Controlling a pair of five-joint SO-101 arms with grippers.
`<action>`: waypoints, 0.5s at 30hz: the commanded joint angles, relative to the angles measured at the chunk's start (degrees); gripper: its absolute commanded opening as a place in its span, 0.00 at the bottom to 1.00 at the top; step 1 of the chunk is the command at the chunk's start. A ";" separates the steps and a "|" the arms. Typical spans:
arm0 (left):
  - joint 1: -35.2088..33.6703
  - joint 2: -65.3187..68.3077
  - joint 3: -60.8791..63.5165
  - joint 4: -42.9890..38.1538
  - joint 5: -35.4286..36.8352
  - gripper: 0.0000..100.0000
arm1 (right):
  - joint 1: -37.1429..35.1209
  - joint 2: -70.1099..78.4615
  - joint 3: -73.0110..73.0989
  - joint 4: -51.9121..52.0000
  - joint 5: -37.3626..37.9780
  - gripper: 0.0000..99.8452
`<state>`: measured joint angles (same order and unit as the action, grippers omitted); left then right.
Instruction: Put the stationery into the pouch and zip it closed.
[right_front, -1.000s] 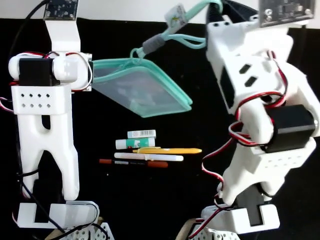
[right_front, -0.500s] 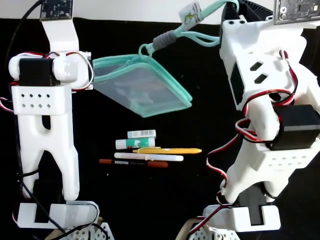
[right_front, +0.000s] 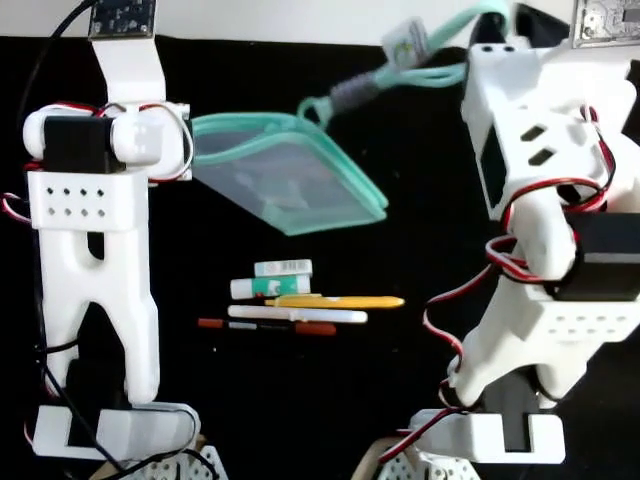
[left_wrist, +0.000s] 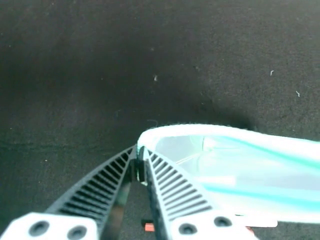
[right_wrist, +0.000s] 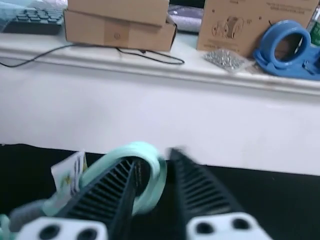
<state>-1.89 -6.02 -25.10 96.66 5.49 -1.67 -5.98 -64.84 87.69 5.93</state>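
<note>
A see-through teal pouch (right_front: 285, 180) hangs tilted above the black table. My left gripper (right_front: 188, 150) is shut on its left edge, and the left wrist view shows the gripper (left_wrist: 140, 162) pinching the pouch rim (left_wrist: 165, 135). A teal strap (right_front: 400, 65) with a white tag runs from the pouch's corner up to my right gripper (right_front: 488, 18). In the right wrist view the strap loop (right_wrist: 150, 172) lies over one finger and between both, with the gripper (right_wrist: 155, 157) open. Below the pouch lie the stationery: a glue stick (right_front: 283, 268), a yellow pen (right_front: 340, 301), a white pen (right_front: 295, 314) and a red-brown pen (right_front: 265, 326).
Both arm bases (right_front: 110, 430) (right_front: 490, 435) stand at the table's front edge, either side of the pens. Beyond the table's far edge runs a white ledge (right_wrist: 150, 70) with cardboard boxes (right_wrist: 120, 22) and a blue tape dispenser (right_wrist: 287, 47).
My right arm has moved right and back, drawing the strap with it. The pouch has shifted slightly to the right. The left arm and the pens have stayed put.
</note>
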 joint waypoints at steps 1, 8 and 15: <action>5.76 0.22 -1.27 -0.35 0.70 0.01 | 0.92 -1.98 -1.71 1.45 0.35 0.20; 12.09 0.31 -1.01 -2.37 1.41 0.01 | 6.81 -1.98 -1.71 1.45 0.26 0.20; 12.70 -0.22 -1.27 -5.19 3.08 0.01 | 17.36 -1.98 -1.71 1.01 0.18 0.20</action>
<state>9.45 -5.85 -25.80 92.35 7.96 11.60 -6.07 -64.92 88.92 5.93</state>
